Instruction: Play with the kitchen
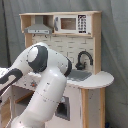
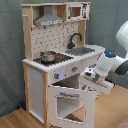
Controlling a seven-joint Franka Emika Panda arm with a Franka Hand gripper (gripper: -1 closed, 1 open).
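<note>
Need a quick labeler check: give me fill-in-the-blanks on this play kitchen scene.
1. The oven door of the kitchen hangs ____.
2. On the stovetop sits a small ____.
3. The faucet over the sink is coloured ____.
4. The microwave sits on the shelf beside the ____.

Missing words: open; pot; black; hood

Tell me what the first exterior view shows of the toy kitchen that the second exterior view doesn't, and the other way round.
Only the first exterior view: the white robot arm's bulky elbow hiding the stovetop. Only the second exterior view: a small metal pot on the stove, the windowed white oven door hanging open, and the gripper beside it. Both: the black curved faucet, grey sink and microwave.
</note>
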